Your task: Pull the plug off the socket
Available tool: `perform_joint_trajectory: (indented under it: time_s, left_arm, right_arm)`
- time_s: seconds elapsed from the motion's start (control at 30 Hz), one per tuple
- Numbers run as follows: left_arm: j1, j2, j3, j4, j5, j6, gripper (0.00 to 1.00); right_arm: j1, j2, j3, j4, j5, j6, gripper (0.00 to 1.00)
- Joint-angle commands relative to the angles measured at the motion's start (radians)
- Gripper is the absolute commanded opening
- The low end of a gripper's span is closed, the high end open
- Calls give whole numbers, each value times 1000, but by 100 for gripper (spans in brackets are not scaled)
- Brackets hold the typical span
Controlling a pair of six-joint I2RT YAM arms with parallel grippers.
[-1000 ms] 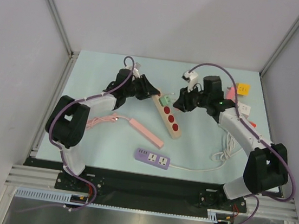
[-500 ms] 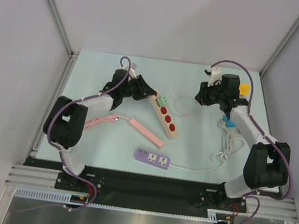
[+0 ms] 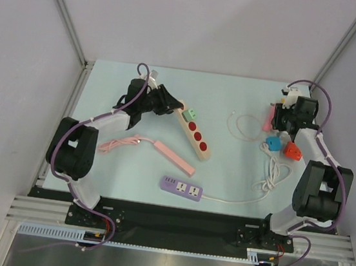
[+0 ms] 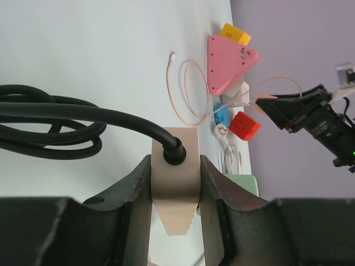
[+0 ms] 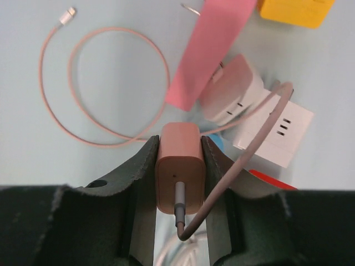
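The beige socket strip (image 3: pixel 195 134) with red outlets lies diagonally at centre, and a green plug (image 3: pixel 190 114) sits in its far end. My left gripper (image 3: pixel 168 103) is shut on that end of the socket strip (image 4: pixel 176 145), where the black cord (image 4: pixel 66 119) enters it. Far to the right, well apart from the strip, my right gripper (image 3: pixel 285 118) is shut on the pink plug (image 5: pixel 178 160). The plug's pink cable (image 5: pixel 102 83) trails in a loop (image 3: pixel 246 126) on the table.
A pink triangular adapter (image 4: pixel 229 62) and yellow (image 4: pixel 235 34), blue (image 3: pixel 272 143), red (image 3: pixel 293 150) and white (image 5: pixel 275 132) adapters crowd the right gripper. A white cable (image 3: pixel 270 177), a purple strip (image 3: pixel 181 187) and a pink strip (image 3: pixel 174 157) lie nearer the front.
My right gripper has swung from the strip's far end to the far right with the pink plug, its cable trailing behind. The left gripper has stayed shut on the strip.
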Motion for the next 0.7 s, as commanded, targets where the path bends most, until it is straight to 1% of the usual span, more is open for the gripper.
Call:
perform_joint_trajectory:
  time_s: [0.0, 0.07, 0.13, 0.2, 0.23, 0.3, 0.33, 0.4, 0.43, 0.63, 0.67]
  left_arm:
    - [6, -85, 28, 84, 53, 2, 0]
    - [6, -90, 31, 75, 59, 4, 0]
    - [9, -102, 35, 54, 63, 18, 0]
    - [9, -111, 32, 43, 66, 30, 0]
    - [12, -120, 31, 34, 67, 35, 0]
    - [14, -128, 22, 30, 70, 41, 0]
    - [15, -134, 20, 30, 75, 42, 0]
    - [14, -140, 12, 27, 81, 47, 0]
    - [15, -142, 5, 30, 82, 47, 0]
    - [18, -160, -11, 24, 95, 61, 0]
    - [18, -162, -12, 24, 99, 62, 0]
  right_arm:
    - [-32, 52, 10, -44, -44, -84, 0]
    - [-39, 72, 7, -60, -54, -110, 2]
    - [-58, 113, 8, -81, -66, -129, 11]
    - [-67, 141, 10, -92, -72, -136, 16]
    - [-70, 153, 16, -97, -72, -142, 21]
    - [-76, 172, 21, -100, -72, -146, 27]
    - [-79, 176, 22, -101, -74, -152, 33]
    - [-84, 187, 42, -123, -84, -161, 39]
    - [-89, 186, 48, -133, -89, -165, 45]
    - [-112, 120, 80, -176, -107, -196, 67]
    - [-119, 97, 84, -192, -110, -202, 69]
